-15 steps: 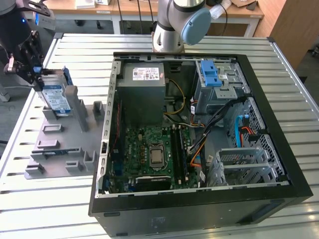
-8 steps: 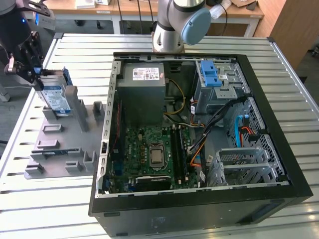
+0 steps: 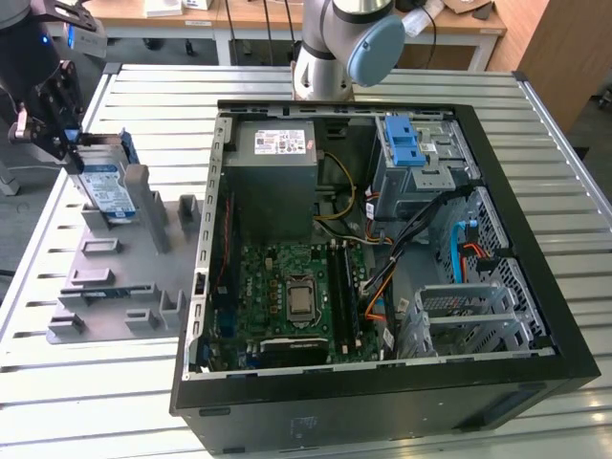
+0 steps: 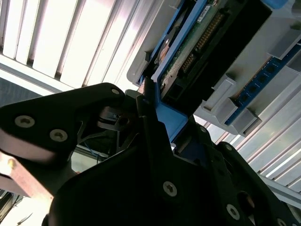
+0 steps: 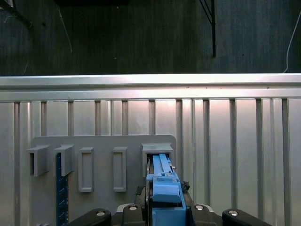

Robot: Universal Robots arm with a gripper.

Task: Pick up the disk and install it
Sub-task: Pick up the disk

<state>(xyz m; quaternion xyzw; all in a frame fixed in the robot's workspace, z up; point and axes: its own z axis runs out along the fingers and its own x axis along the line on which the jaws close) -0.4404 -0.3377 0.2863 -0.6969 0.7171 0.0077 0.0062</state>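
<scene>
The disk (image 3: pixel 103 189) stands on edge in a slot at the far end of the grey holder tray (image 3: pixel 115 277), at the exterior view's left, its white-and-blue label facing outward. My gripper (image 3: pixel 69 148) is over its top end, shut on the blue carrier frame. In the second wrist view a dark finger (image 4: pixel 150 122) presses against the blue frame of the disk (image 4: pixel 171 120), whose green circuit board faces the camera. Seen in the first wrist view, the disk's blue edge (image 5: pixel 162 181) runs from my gripper (image 5: pixel 164 207) into a slot of the tray (image 5: pixel 103 141).
An open computer case (image 3: pixel 564 373) lies on the slatted metal table (image 3: pixel 143 96) at the exterior view's right of the tray. Inside are a motherboard (image 3: pixel 296 296), a grey power supply (image 3: pixel 273 177), a blue latch piece (image 3: pixel 405 143) and a metal drive cage (image 3: pixel 469 316). A blue memory stick (image 5: pixel 58 188) stands in the tray.
</scene>
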